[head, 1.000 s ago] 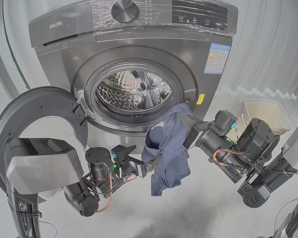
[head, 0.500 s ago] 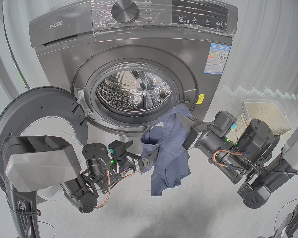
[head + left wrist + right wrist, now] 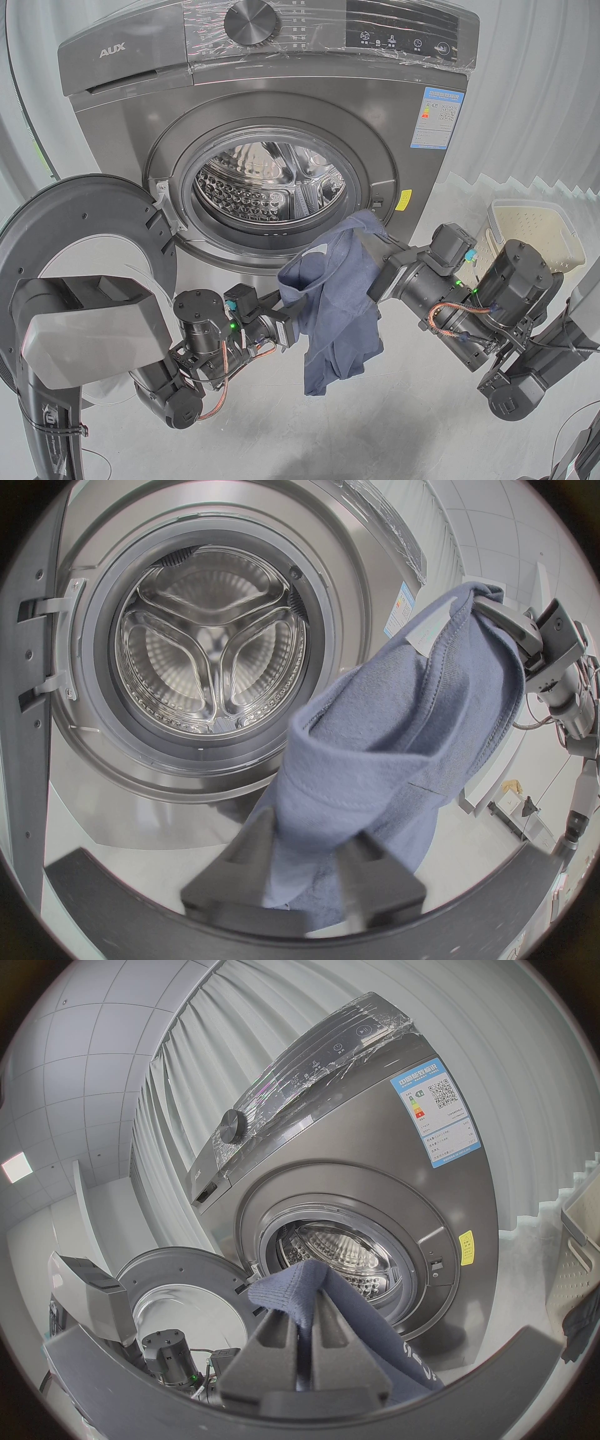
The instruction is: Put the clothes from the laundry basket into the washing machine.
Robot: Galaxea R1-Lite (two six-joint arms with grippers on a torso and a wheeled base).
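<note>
Pinching the top fold of the blue garment between fingers drawn almost together, the right gripper held the cloth up so that most of it hung below the fingers, clear of the floor. To that gripper's left and lower, the left gripper was closing its fingers on another bunch of the same garment, whose upper edge spanned from one gripper to the other. Just beyond both grippers stood the washing machine, its open drum facing them a little higher than the right gripper's fingertips; the garment was outside the opening, in front of its lower rim. The round door was swung wide past the left gripper's outer side. Behind the right gripper, beside its arm, the pale laundry basket sat on the floor by the machine's right corner.
</note>
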